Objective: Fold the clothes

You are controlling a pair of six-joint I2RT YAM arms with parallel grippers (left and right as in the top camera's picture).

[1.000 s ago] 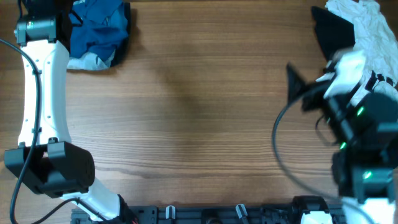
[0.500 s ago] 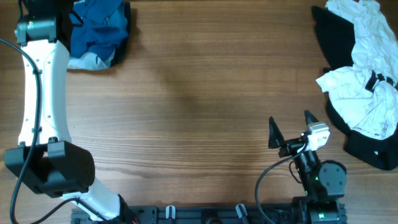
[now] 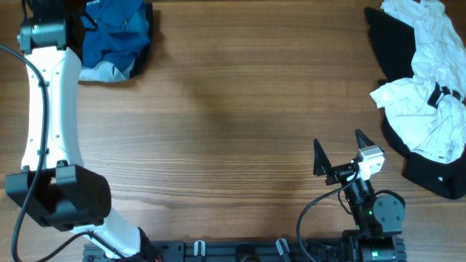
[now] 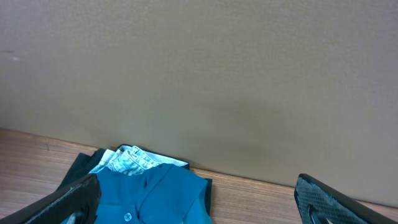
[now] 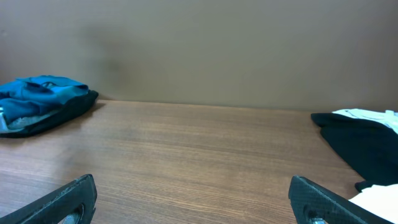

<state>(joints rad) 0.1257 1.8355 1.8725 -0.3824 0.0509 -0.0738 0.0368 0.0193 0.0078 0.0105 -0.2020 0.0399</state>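
Observation:
A folded stack of clothes with a blue shirt on top (image 3: 116, 33) lies at the table's far left corner; it also shows in the left wrist view (image 4: 149, 193) and the right wrist view (image 5: 40, 102). A heap of unfolded white and black clothes (image 3: 422, 94) lies at the far right, its black edge in the right wrist view (image 5: 364, 143). My left gripper (image 4: 199, 208) is open high above the table; in the overhead view it is cut off at the top edge. My right gripper (image 3: 338, 151) is open and empty, low near the front right, left of the heap.
The left arm (image 3: 47, 116) runs along the table's left edge from its base at the front left. The right arm's base (image 3: 375, 218) sits at the front right. A wall stands behind the table's far edge (image 4: 199, 81).
The right arm swung back from beside the heap at the right to its low pose near the front edge, then settled. The left arm and the clothes have not moved.

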